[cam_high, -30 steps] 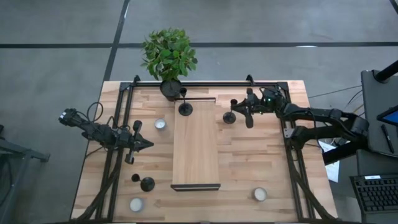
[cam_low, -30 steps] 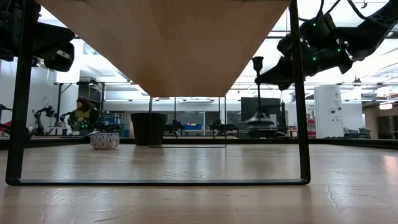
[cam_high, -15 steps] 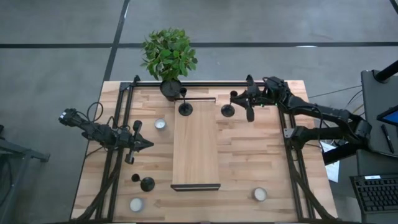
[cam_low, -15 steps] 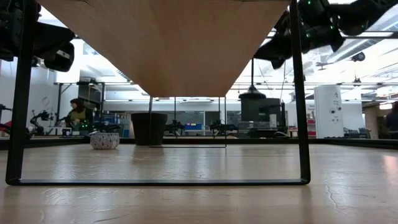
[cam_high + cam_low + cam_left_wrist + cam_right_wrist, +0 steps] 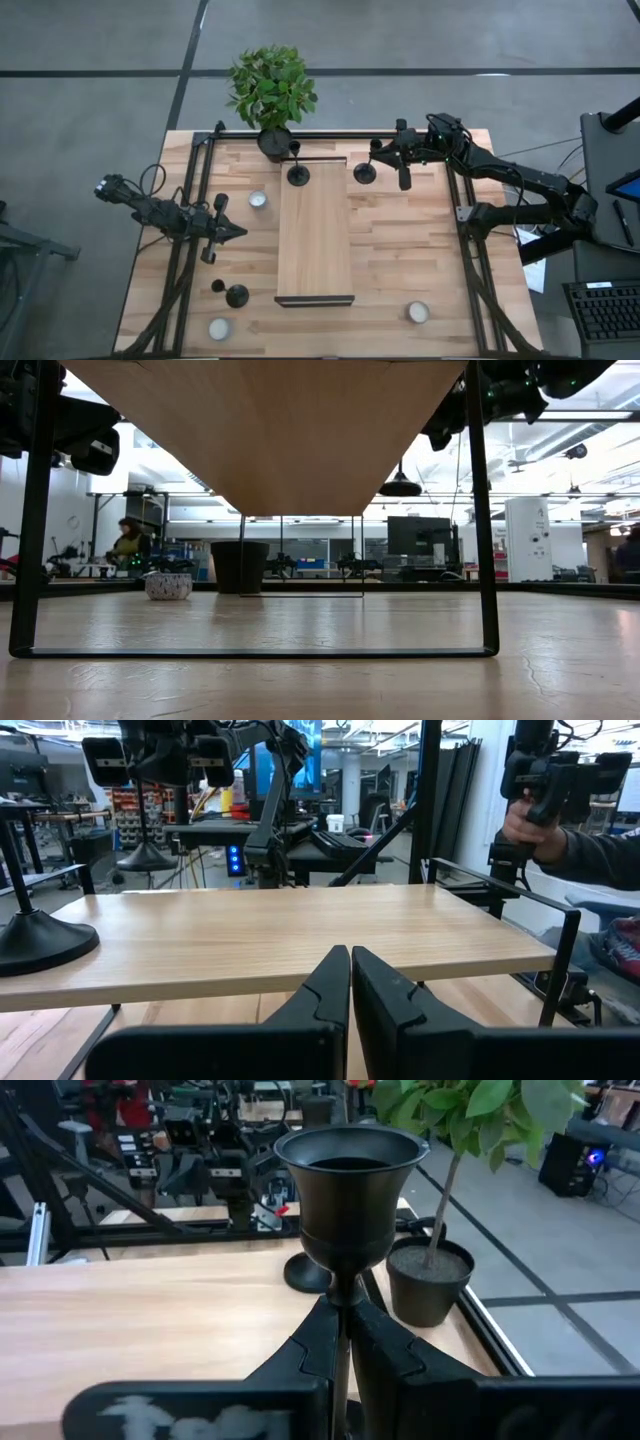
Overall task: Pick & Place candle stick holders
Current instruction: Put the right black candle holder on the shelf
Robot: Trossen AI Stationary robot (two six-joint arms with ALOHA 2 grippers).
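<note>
High view: one candle stick holder [image 5: 297,172] stands on the raised board [image 5: 315,240]; right gripper [image 5: 385,157] grips a second holder [image 5: 365,174]; third holder [image 5: 236,295] waits by the closed left gripper [image 5: 225,232].

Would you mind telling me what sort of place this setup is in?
Probably a robotics lab or workshop: a light wooden table with two dark robot arms stands on a grey concrete floor, and the low view shows more robot rigs and a seated person behind.
</note>
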